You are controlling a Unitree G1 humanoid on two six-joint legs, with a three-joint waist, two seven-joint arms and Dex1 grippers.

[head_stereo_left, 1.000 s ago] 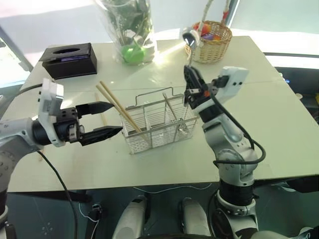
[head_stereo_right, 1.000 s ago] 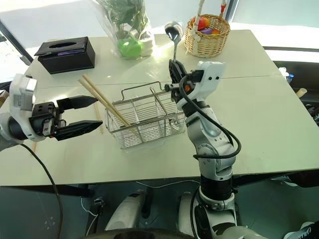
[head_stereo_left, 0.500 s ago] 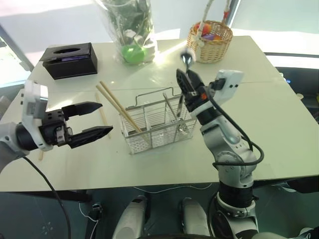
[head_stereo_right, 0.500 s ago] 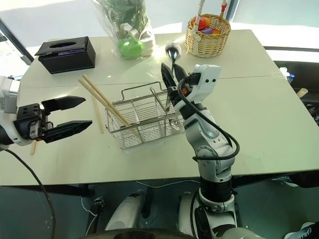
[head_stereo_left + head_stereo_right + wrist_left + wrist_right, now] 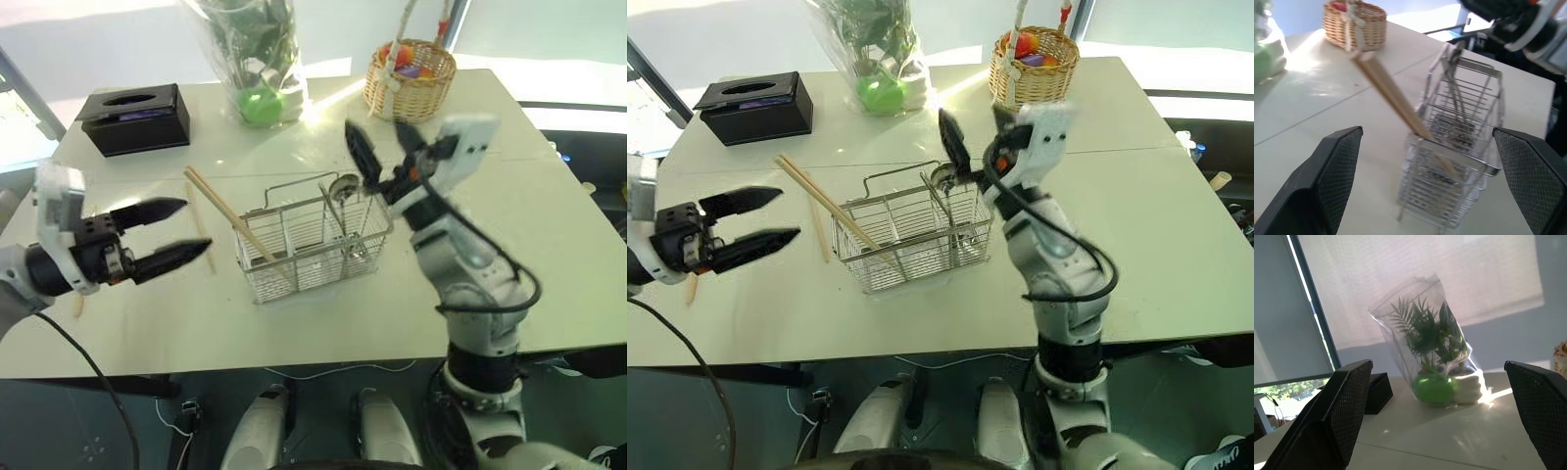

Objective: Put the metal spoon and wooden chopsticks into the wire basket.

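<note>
The wire basket (image 5: 309, 245) stands mid-table. The metal spoon (image 5: 343, 186) stands upright in its right end, bowl up above the rim. Two wooden chopsticks (image 5: 225, 211) lean out of the basket's left compartment, and another wooden chopstick (image 5: 201, 230) lies on the table just left of it. My right gripper (image 5: 382, 152) hovers open above the spoon, with nothing in it. Left of the basket, my left gripper (image 5: 162, 237) is open and empty, pointing level at it. In the left wrist view the chopsticks (image 5: 1391, 93) slant out of the basket (image 5: 1464, 147).
A round wicker basket (image 5: 411, 78) with colourful items sits at the back right. A bagged green plant (image 5: 257, 69) and a black tissue box (image 5: 137, 117) stand at the back. A short stick (image 5: 78, 304) lies near the left edge.
My right gripper opened and let go of the spoon, which dropped into the basket's right end; the hand stayed at about the same height. My left gripper drew back to the left, still open.
</note>
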